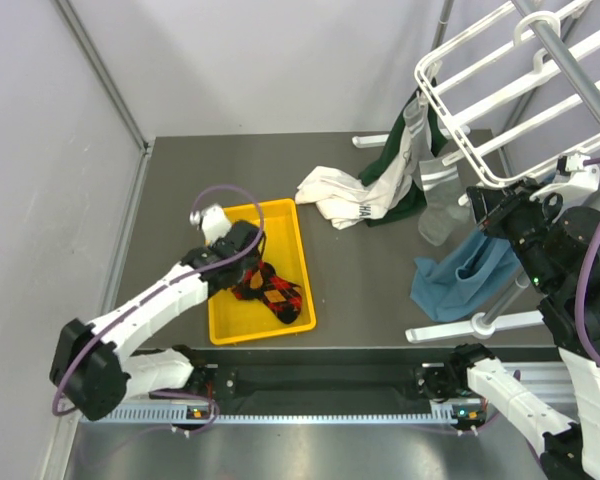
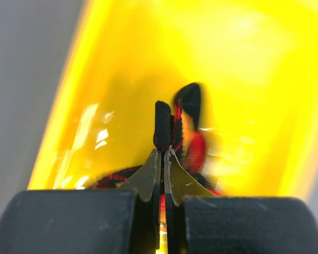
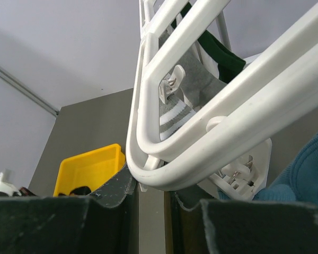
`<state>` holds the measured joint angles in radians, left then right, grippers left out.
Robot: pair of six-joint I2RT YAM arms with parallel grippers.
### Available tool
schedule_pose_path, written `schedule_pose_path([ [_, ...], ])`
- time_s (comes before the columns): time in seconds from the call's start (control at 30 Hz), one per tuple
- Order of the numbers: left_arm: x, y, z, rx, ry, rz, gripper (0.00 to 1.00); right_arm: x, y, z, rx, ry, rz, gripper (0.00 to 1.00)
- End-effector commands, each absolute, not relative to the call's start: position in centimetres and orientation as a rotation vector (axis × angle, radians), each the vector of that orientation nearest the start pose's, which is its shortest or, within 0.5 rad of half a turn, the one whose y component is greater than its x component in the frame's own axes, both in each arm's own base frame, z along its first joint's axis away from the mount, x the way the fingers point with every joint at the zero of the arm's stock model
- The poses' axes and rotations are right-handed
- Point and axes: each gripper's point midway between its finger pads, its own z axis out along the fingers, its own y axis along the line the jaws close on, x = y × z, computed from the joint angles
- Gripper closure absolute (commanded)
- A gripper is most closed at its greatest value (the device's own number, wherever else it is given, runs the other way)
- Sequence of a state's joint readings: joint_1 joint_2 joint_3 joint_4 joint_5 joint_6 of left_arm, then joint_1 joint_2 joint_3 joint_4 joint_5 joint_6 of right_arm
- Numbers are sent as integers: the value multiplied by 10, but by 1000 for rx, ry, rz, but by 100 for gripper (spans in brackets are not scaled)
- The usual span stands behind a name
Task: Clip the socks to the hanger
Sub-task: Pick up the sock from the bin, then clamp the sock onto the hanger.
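two grippers are working at once. nearest, on the left, the left gripper (image 1: 244, 268) is reaching down into the yellow bin (image 1: 302, 262) and pinching a raised fold of the argyle sock (image 1: 276, 292). in the left wrist view its fingers are standing clenched, with a dark edge of the fabric caught between the tips. the rest of the sock is lying on the bin floor, and whether one sock or the pair is bunched there is hard to tell.

the hold looks thin, sitting on the very edge of the fabric. the lift is therefore best done slowly and straight up, watching that the fold is not slipping out and that nothing else is dragging along.

farther out, a blue cloth (image 1: 465, 275) and a white cloth (image 1: 340, 200) are lying on the table (image 1: 360, 300), apart from the bin.

farthest, on the right, the right gripper (image 1: 492, 210) is clamping the rim bar of the hanger (image 1: 500, 70) and holding it in place. a grey sock (image 1: 438, 200) is hanging from a clip (image 3: 169, 83) there. a second clip (image 3: 238, 172) is dangling just beside that gripper, seemingly unused. bringing the pinched edge up to it while the frame is being held level seems the sound way.
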<state>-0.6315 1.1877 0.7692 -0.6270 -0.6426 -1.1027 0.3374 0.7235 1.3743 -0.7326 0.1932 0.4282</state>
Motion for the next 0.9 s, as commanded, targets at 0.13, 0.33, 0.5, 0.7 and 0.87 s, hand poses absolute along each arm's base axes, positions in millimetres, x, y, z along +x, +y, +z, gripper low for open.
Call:
schedule_pose_path([
  [0.13,289,-203,278,201,1813,-545,100,214,66,400,186,1769,429,100],
  [0.33,249,-287,362,725,1421,-934,100,212,76,405,160,1766,485,100],
  [0.5,236,-334,396,860,1250,-1090,100,210,83,411,144,1749,534,100],
  [0.7,216,-397,402,1055,1172,-1285,100,208,91,415,118,1744,587,100],
  [0.87,220,-429,410,1060,1148,-1301,100,206,92,418,122,1737,597,100],
])
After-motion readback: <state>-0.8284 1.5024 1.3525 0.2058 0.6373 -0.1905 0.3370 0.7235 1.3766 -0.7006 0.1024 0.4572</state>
